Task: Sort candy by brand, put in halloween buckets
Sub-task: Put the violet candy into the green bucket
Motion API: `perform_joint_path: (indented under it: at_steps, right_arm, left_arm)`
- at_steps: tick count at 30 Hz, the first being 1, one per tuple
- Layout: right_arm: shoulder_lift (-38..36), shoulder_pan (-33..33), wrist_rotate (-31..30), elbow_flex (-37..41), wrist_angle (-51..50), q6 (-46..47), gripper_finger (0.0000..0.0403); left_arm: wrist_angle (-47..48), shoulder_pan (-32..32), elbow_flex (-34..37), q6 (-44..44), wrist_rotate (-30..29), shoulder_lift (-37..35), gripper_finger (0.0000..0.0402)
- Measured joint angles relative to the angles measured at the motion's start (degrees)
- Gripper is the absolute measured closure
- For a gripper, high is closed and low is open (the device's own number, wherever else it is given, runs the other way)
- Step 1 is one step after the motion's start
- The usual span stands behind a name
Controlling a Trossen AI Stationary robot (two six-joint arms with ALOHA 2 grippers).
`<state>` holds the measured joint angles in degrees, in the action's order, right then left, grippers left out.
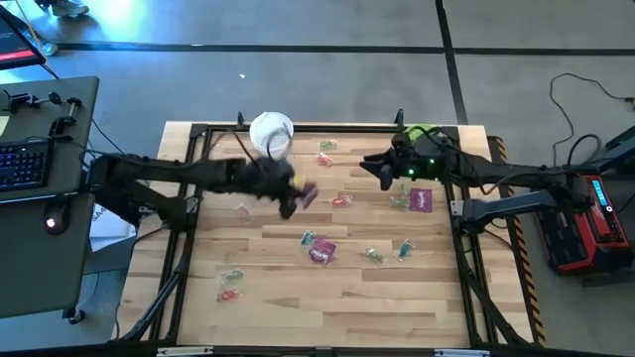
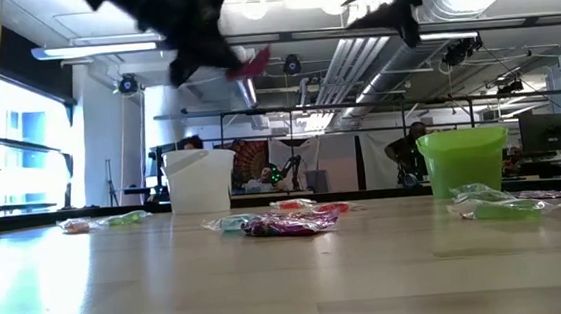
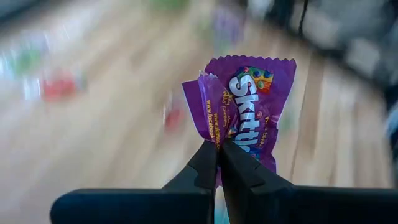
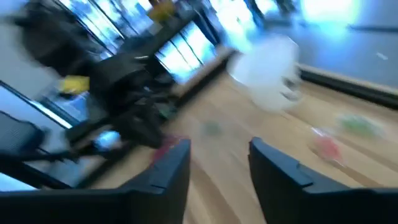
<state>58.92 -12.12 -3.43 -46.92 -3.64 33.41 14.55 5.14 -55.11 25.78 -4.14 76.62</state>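
Left gripper (image 3: 219, 149): up off the table (image 1: 268, 297), jaws pressed together on a corner of a purple Skittles packet (image 3: 245, 118).
Packet look: glossy magenta-purple, zigzag top edge, white lettering, one side crumpled.
Packet place: in the air over the middle of the table.
Right gripper (image 4: 219, 155): jaws spread, holding nothing, beside the lime green bucket (image 2: 462, 161).
Loose candy (image 1: 321, 250): purple packets and small clear-wrapped green and red pieces scattered over the table.
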Motion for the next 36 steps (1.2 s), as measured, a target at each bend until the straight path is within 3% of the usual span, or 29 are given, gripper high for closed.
perform_joint_path:
  at_steps: [3,8,21,27,33,36]
  right_arm:
    - [0.9,2.8,-3.8,0.0,6.6,1.1,0.0214]
    - [4.1,6.6,-12.9,0.0,13.0,1.1,0.0178]
    - [14.5,12.4,-26.1,-0.1,34.9,-6.8,0.0174]
    - [18.4,14.0,-31.6,-7.5,32.3,-17.6,0.0174]
    - [23.8,13.5,-31.9,-20.9,14.6,-19.6,0.0174]
    - [26.8,13.5,-31.5,-26.2,10.6,-20.8,0.0174]
  left_arm:
    - [-8.3,3.6,-1.4,2.6,-0.1,0.0,0.0399]
    - [-13.3,6.3,-5.2,1.8,-2.5,-0.1,0.0399]
    - [-16.2,4.6,-8.1,-5.1,-15.8,0.0,0.0399]
    - [-18.0,1.2,-8.1,-11.8,-20.6,0.0,0.0399]
    - [-19.1,-0.9,-8.1,-14.1,-24.1,0.0,0.0399]
    - [-19.0,-1.4,-8.1,-14.6,-24.2,0.0,0.0399]
